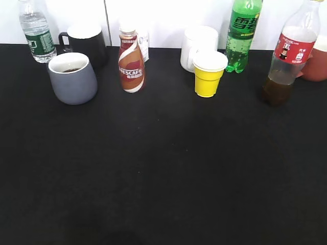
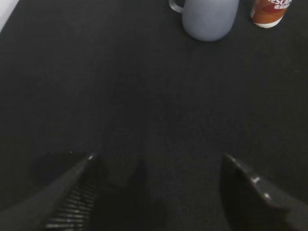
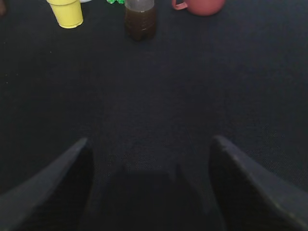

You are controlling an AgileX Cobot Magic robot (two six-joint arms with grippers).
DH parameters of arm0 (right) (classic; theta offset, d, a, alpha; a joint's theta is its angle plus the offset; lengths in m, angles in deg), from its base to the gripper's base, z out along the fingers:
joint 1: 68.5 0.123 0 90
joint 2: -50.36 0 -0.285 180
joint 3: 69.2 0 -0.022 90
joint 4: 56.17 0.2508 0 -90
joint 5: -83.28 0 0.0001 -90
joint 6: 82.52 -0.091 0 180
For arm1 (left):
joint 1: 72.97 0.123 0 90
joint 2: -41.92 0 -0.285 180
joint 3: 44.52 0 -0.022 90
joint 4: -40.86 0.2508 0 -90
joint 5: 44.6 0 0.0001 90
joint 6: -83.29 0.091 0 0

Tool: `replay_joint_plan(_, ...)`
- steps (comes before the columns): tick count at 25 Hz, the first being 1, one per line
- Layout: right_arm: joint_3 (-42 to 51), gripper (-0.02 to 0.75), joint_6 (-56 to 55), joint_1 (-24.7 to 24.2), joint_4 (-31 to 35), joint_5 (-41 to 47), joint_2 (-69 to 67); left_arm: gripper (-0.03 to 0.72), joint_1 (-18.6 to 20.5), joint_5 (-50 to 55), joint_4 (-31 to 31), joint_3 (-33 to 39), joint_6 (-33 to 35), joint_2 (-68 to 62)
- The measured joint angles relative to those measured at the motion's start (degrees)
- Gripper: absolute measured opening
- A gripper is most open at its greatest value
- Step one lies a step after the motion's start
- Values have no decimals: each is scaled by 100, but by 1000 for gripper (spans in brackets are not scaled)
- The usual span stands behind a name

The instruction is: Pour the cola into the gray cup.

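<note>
The cola bottle (image 1: 286, 61), clear with a red label and dark liquid low in it, stands upright at the far right; its base shows in the right wrist view (image 3: 140, 21). The gray cup (image 1: 73, 77) stands at the far left with a little dark liquid inside; its lower body shows in the left wrist view (image 2: 210, 18). My left gripper (image 2: 156, 161) is open and empty, well short of the cup. My right gripper (image 3: 150, 144) is open and empty, well short of the bottle. Neither gripper shows in the exterior view.
Along the back of the black table stand a water bottle (image 1: 37, 31), a black mug (image 1: 87, 42), a Nescafe bottle (image 1: 131, 62), a white mug (image 1: 196, 45), a yellow cup (image 1: 208, 75), a green soda bottle (image 1: 242, 31) and a reddish mug (image 3: 199, 6).
</note>
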Motion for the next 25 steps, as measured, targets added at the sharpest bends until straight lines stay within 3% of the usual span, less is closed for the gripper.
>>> replay_joint_plan(10, 0, 560, 0, 0, 18, 0, 0, 442, 0, 0, -22, 24, 10, 0)
replay_joint_plan(21, 0, 559, 0, 0, 24, 0, 0, 424, 0, 0, -24, 24, 17, 30)
replay_joint_plan(25, 0, 559, -5, 0, 36, 0, 4, 423, -44, 1, -86, 17, 17, 855)
